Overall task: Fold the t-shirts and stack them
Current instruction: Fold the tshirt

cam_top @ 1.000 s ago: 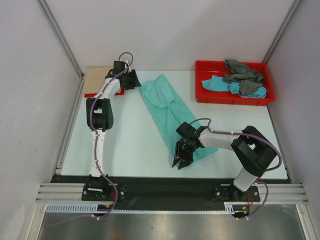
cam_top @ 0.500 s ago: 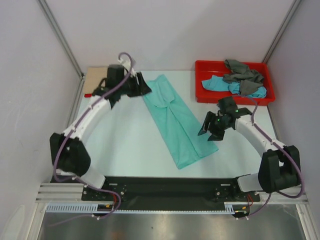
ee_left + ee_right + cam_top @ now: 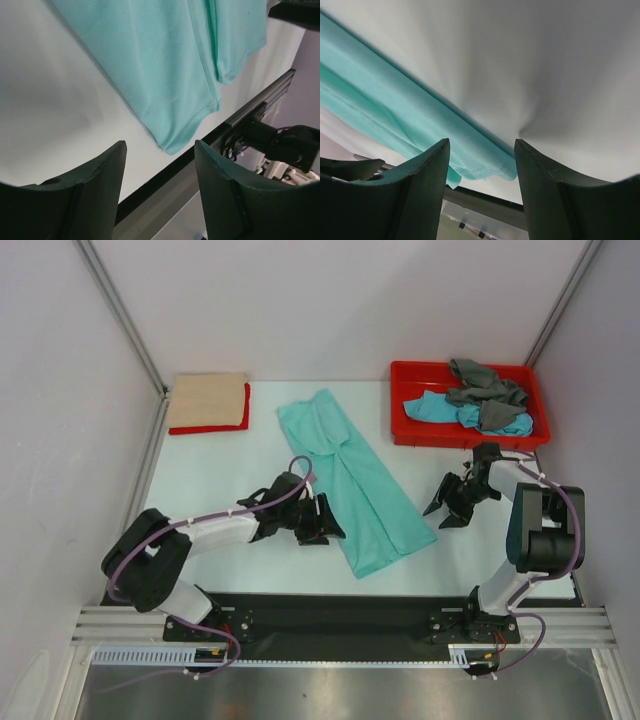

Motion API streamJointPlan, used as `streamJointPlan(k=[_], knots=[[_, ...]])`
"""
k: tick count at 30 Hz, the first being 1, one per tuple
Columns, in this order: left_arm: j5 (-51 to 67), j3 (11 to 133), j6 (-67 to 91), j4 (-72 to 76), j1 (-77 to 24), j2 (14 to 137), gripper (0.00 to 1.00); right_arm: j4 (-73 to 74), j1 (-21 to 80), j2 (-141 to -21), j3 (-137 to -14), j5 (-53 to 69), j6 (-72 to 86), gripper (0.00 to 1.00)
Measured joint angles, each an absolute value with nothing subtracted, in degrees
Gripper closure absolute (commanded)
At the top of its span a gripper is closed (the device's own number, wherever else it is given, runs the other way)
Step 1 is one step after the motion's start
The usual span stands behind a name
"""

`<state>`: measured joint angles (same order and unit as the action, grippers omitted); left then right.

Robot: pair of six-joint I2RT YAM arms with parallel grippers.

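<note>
While I hold both arms low, left end effector [image 3: 325, 532] and right end effector [image 3: 439, 517] flank the mint-green cloth t-shirt [image 3: 355, 480], both spread empty.

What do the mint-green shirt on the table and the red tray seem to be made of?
The mint-green shirt looks like thin, soft knit cloth with a matte finish: the left wrist view shows a fine mesh-like weave, soft folds and stitched hems. The red tray is probably rigid moulded plastic, smooth and slightly shiny, judging by its straight walls and even rim.
</note>
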<state>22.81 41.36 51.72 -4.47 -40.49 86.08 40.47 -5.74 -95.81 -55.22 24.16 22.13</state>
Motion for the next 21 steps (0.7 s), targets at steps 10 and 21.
streamJointPlan(k=[10, 21], knots=[[22.17, 32.93, 65.43, 9.04, -45.36, 88.6, 0.43, 39.4, -5.76, -94.5, -50.19, 26.22, 21.8, 0.44], [17.54, 32.42, 77.82, 15.38, -53.95, 92.53, 0.47, 39.0, -5.63, -92.33, -48.21, 25.67, 21.78, 0.46]])
